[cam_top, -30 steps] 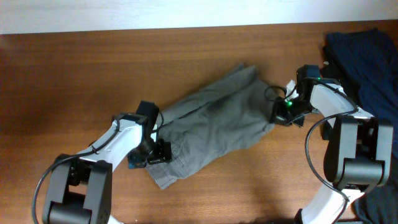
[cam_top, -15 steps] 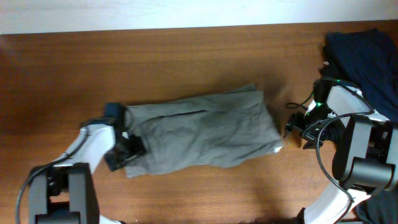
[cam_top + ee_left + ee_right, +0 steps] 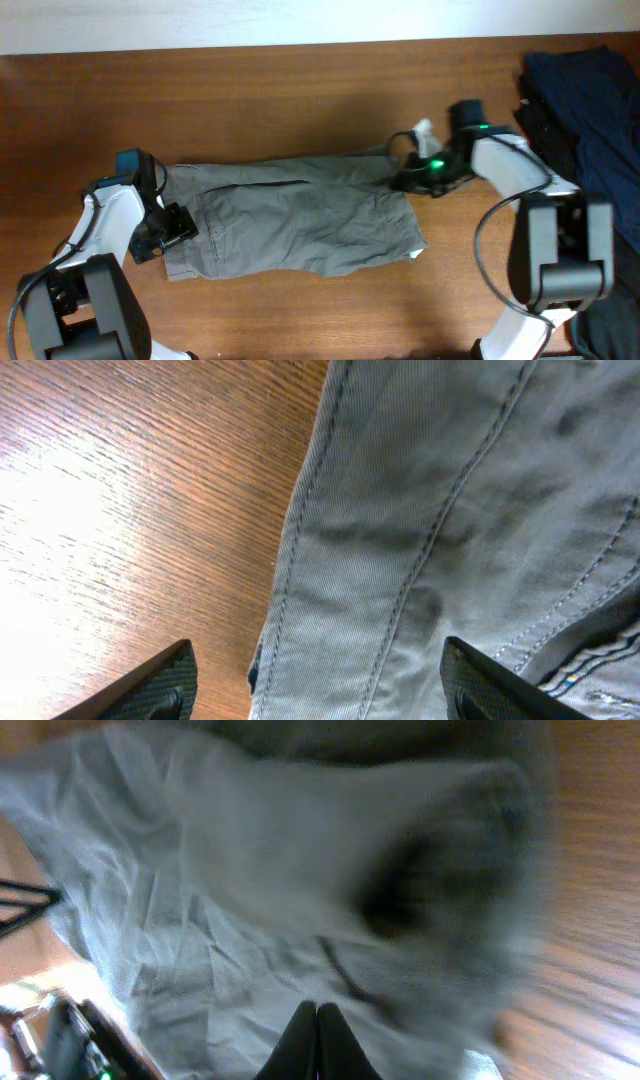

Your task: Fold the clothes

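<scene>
Calls for pinching the soft, light, limp shorts (image 3: 290, 215), flat on the table (image 3: 300, 100), at a stitched hem (thickest there), left gripper (image 3: 172, 226) jaws spread over one end, right gripper (image 3: 400, 180) jaws pressed together at the other.

My brown wood-grain desk (image 3: 300, 110) fills the overhead view. At two o'clock a crumpled navy garment (image 3: 595, 100) lies at its edge, a black garment (image 3: 541, 115) touching its nine-o'clock side. A pale strip (image 3: 250, 22) runs along twelve.
</scene>
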